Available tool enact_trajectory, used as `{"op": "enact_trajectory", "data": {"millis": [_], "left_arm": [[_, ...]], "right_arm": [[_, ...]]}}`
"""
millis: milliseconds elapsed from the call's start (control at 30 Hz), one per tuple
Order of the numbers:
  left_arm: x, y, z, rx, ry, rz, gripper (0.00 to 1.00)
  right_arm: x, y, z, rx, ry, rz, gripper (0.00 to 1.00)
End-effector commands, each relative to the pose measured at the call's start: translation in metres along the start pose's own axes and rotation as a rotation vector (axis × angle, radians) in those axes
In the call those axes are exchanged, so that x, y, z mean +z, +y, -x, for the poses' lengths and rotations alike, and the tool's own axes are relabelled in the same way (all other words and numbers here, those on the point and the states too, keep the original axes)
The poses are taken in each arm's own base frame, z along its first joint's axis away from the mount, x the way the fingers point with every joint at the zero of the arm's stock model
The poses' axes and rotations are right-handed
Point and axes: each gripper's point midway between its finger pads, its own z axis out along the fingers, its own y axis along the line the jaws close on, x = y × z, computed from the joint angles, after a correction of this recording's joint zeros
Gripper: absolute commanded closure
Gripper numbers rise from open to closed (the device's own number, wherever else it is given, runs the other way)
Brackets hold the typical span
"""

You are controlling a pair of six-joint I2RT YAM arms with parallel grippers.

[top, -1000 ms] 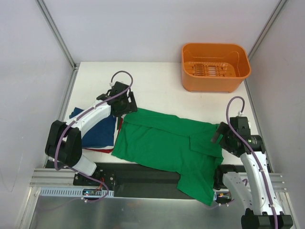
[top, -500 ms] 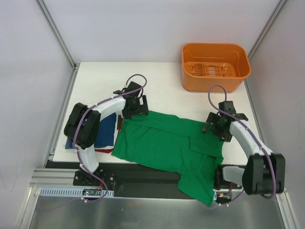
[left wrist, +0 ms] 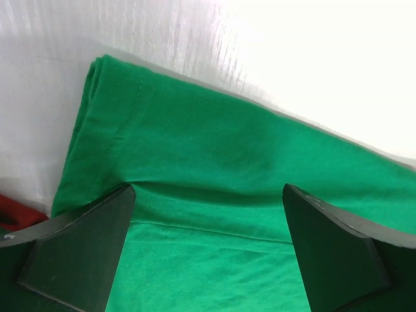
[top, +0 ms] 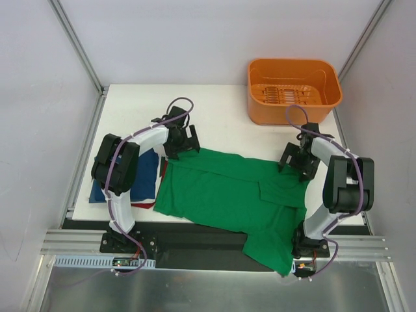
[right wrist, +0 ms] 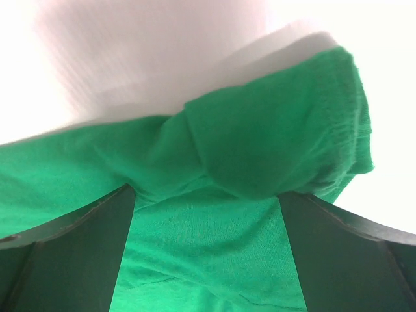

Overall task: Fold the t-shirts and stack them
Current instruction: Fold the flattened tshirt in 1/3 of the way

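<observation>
A bright green t-shirt (top: 227, 195) lies spread across the table's middle, its near right part hanging over the front edge. My left gripper (top: 180, 144) is at the shirt's far left corner. In the left wrist view it (left wrist: 208, 240) is open, its fingers (left wrist: 71, 253) straddling the green hem (left wrist: 195, 149). My right gripper (top: 298, 162) is at the shirt's far right corner. It (right wrist: 208, 247) is open over a bunched green fold (right wrist: 273, 143). A navy t-shirt (top: 140, 177) lies to the left, with a red edge (top: 144, 204) beneath it. The dark shirt is partly hidden.
An orange plastic basket (top: 294, 91) stands at the table's far right. White walls with metal posts enclose the table (top: 221, 114) on three sides. A red cloth edge (left wrist: 16, 214) shows at the lower left of the left wrist view.
My right gripper has moved down to the green shirt's far right corner. My left gripper has shifted along the shirt's far left corner. The shirt has barely moved.
</observation>
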Motion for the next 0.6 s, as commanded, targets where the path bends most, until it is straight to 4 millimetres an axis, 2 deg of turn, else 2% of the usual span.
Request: {"op": "enact_trajectory", "data": {"millis": [0,133,167,200,267,300,433,567], "left_arm": [[0.010,0.002,0.001,-0.023,0.033,0.005,0.01],[0.009,-0.009,0.010,-0.027,0.022,-0.023,0.01],[0.010,-0.011,0.012,-0.026,0.022,-0.027,0.01],[0.008,-0.017,0.018,-0.025,0.012,-0.041,0.01],[0.011,-0.021,0.022,-0.023,0.011,-0.051,0.01],[0.009,-0.026,0.028,-0.018,-0.002,-0.062,0.01],[0.011,-0.030,0.034,-0.014,-0.012,-0.064,0.01],[0.007,-0.034,0.037,-0.006,-0.019,-0.077,0.00]], "right_arm": [[0.012,0.004,0.041,-0.019,-0.042,0.014,0.03],[0.014,0.011,0.077,-0.047,-0.100,0.029,0.03],[0.021,0.012,0.082,-0.051,-0.096,0.027,0.03],[0.016,0.017,0.098,-0.077,-0.126,0.037,0.03],[0.023,0.019,0.108,-0.106,-0.125,0.037,0.03],[0.018,0.024,0.121,-0.111,-0.152,0.049,0.03],[0.015,0.027,0.142,-0.174,-0.197,0.058,0.03],[0.007,0.032,0.149,-0.201,-0.216,0.085,0.03]]}}
